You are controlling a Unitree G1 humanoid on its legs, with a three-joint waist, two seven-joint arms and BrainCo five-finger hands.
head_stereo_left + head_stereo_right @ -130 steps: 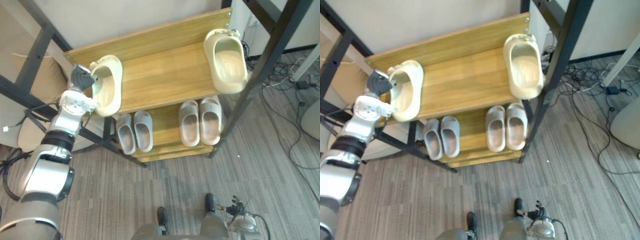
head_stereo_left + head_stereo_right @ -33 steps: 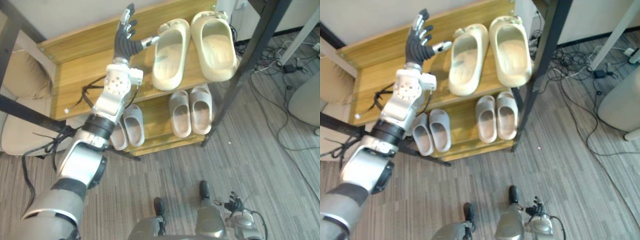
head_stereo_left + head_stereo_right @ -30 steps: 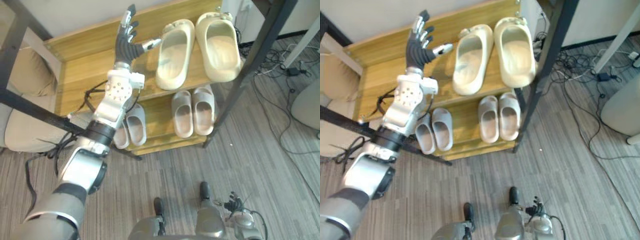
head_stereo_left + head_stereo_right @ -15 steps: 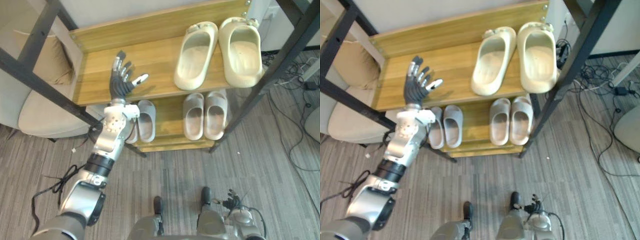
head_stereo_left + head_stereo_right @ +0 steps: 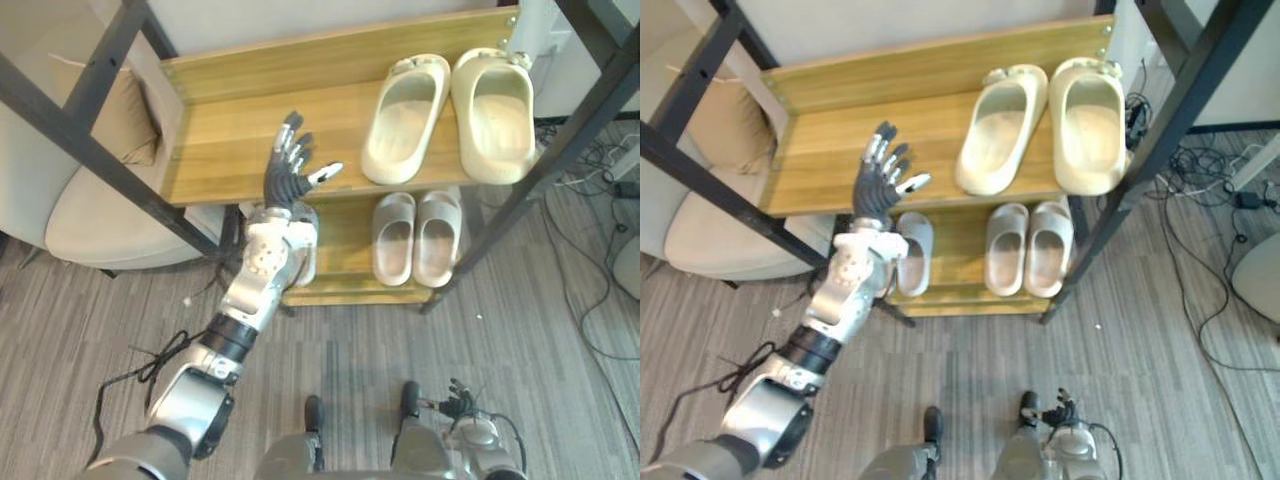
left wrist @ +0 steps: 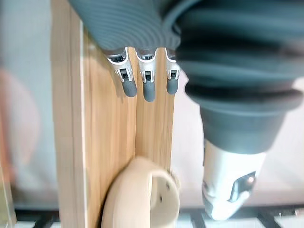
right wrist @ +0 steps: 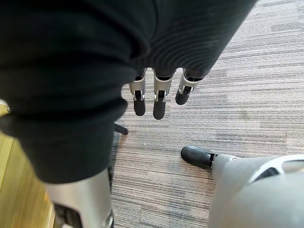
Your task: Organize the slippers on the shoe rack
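On the top shelf of the shoe rack (image 5: 230, 150), the two cream slippers (image 5: 402, 120) lie side by side at the right end. The left one is slightly askew, with its heel close to the front edge. Below them a pair of grey slippers (image 5: 415, 238) sits neatly on the lower shelf. A second grey pair (image 5: 914, 252) lies further left, partly hidden behind the left arm. The left hand (image 5: 288, 180) hovers over the top shelf's front edge, well left of the cream pair, fingers straight and spread, thumb out, nothing in it. The right hand (image 7: 160, 102) hangs above the floor, fingers straight, empty. The likeliest slip, I judge, is a careless sweep rightward that catches the askew slipper's heel and tips it off the shelf. Dropping the arm could also drag the hidden grey pair out of line, or knock the forearm against the dark frame bar (image 5: 150, 195) beside it.
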